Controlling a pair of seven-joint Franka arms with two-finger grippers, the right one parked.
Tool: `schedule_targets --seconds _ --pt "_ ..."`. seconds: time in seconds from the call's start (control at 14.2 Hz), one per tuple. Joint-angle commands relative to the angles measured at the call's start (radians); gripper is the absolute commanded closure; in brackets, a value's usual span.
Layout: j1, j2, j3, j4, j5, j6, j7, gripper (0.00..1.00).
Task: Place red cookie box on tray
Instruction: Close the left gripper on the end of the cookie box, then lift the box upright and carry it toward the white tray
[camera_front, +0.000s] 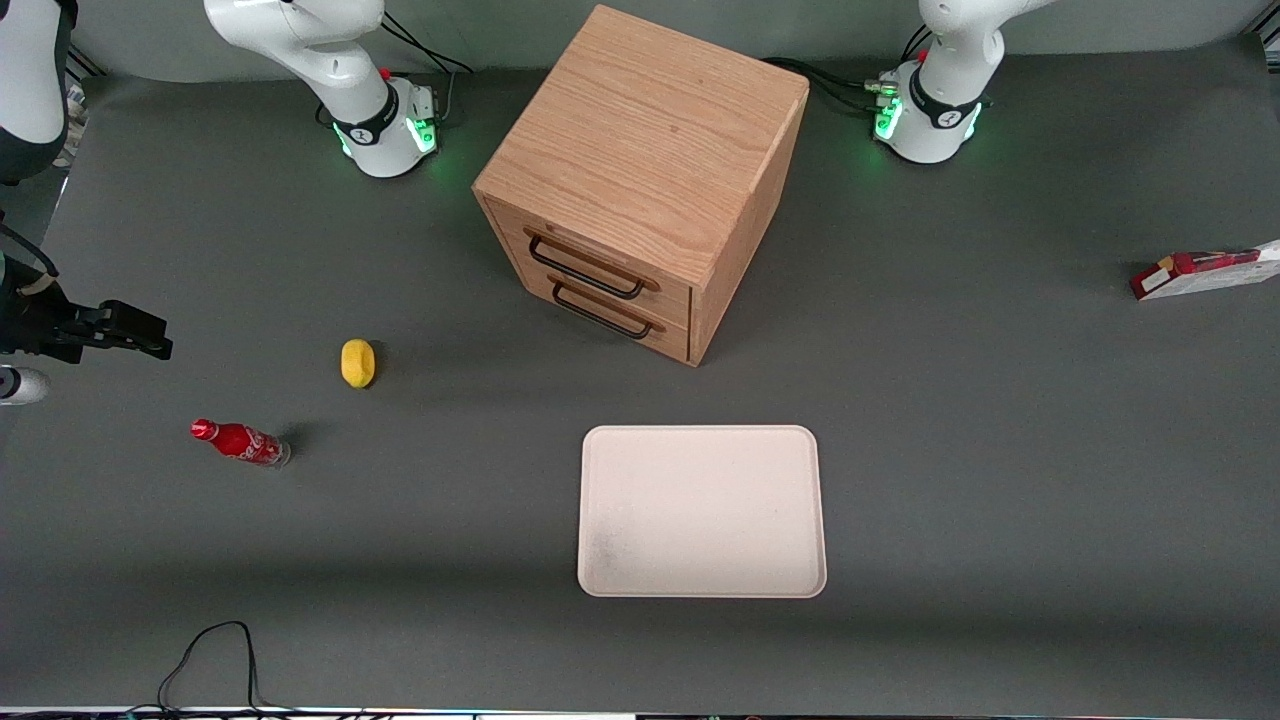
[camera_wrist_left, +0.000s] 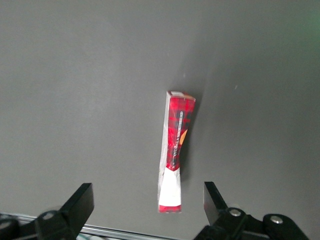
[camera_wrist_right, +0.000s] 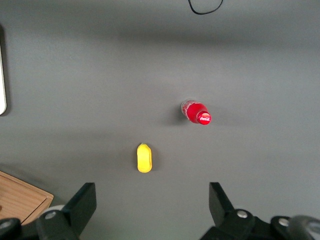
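Nothing of the job looks done yet: the red cookie box (camera_front: 1205, 272) lies flat on the desk (camera_front: 1000, 400) at the working arm's end, well apart from the tray (camera_front: 702, 511), and no grasp has been made. Taking the tray as the centre of a clock face in the front view, the box sits out at about two o'clock, near the desk's edge, while the tray lies bare, nearer the front camera than the wooden drawer cabinet (camera_front: 640, 180). The gripper (camera_wrist_left: 149, 210) hangs above the box with its fingers (camera_wrist_left: 80, 202) spread wide apart and released, gripping nothing. Still to come, by my reckoning, are the descent, the grasp, the carry across the desk and the set-down on the tray. The box is long and slim, dark red with a tartan-like pattern, a white label end toward the gripper, a touch of orange along one face and a pale edge down its length. A small red soda bottle (camera_front: 240, 442) and a yellow object (camera_front: 357, 363) lie toward the parked arm's end.
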Motion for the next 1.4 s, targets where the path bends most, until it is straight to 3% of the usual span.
schedule_targets --seconds 0.0,0.35,0.77,1.12,1.26,1.33 --pt "0.042 -0.03 0.001 -0.12 -0.004 0.13 0.114 0.02" --pt "0.091 0.019 0.001 -0.194 -0.015 0.212 0.149 0.03" --pt "0.127 0.152 0.001 -0.229 -0.245 0.388 0.384 0.03" --pt "0.128 0.229 0.001 -0.22 -0.277 0.476 0.39 0.03" --pt "0.13 0.256 0.001 -0.213 -0.279 0.497 0.39 0.09" --pt "0.13 0.264 0.001 -0.206 -0.279 0.499 0.39 0.22"
